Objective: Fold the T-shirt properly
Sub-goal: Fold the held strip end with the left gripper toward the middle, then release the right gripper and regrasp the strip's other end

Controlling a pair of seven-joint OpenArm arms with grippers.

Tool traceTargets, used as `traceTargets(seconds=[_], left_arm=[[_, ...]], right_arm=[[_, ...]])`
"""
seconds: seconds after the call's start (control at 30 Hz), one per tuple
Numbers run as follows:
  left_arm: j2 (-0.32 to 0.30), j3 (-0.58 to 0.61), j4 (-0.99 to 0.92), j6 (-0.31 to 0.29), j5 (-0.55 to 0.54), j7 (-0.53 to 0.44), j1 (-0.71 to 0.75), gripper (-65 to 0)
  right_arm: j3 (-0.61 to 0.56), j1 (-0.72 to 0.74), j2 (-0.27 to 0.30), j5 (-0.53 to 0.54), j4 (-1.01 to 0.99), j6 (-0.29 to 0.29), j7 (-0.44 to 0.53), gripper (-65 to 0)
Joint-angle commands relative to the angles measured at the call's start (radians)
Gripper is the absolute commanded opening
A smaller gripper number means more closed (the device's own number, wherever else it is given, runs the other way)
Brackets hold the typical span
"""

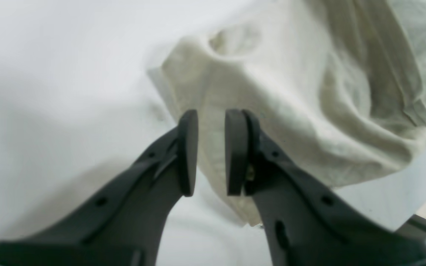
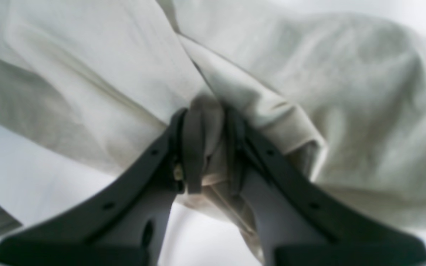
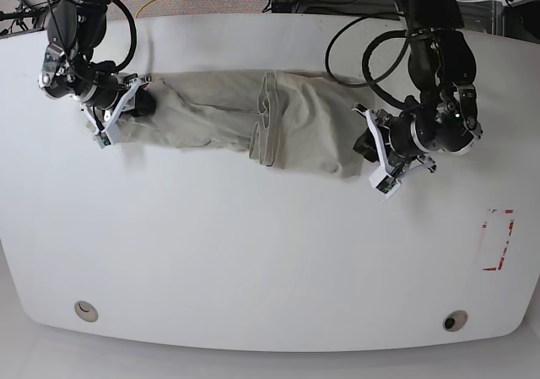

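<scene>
The pale beige T-shirt (image 3: pixel 295 117) lies stretched in a long rumpled band across the far half of the white table (image 3: pixel 253 252). At its left end in the base view, my right gripper (image 3: pixel 142 102) is shut on a bunched fold of the T-shirt (image 2: pixel 346 92). The right wrist view shows that cloth squeezed between the right gripper (image 2: pixel 207 114) pads. At the other end, my left gripper (image 3: pixel 367 147) hovers over the shirt's edge. In the left wrist view the left gripper (image 1: pixel 213 114) has its jaws drawn close, with nothing in the narrow gap.
A red-outlined rectangle (image 3: pixel 498 240) is marked on the table at the right. Two round fittings (image 3: pixel 84 311) (image 3: pixel 456 321) sit near the front edge. Cables (image 3: pixel 346 24) trail across the back of the table behind the arms.
</scene>
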Motion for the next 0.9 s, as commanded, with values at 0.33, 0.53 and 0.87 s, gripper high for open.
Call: traceTargets(seconds=[0.33,0.53,0.87], left_arm=[[-0.043,0.037,-0.255,-0.001,-0.016,-0.146,0.001,-54.4],[-0.063,0.037,-0.265,-0.001,-0.016,-0.171,0.005,-54.4],[-0.094,0.037,-0.263,-0.001,-0.019,-0.171,0.011,-54.4]], right_arm=[[0.282,0.114,0.015,0.233,0.102,-0.001,-0.236,-3.0],[0.479,0.197,0.064,0.261,-0.036,-0.001,-0.272,-0.6],[0.552,0.249,0.193,0.263,-0.450,-0.001,-0.272,-0.5]])
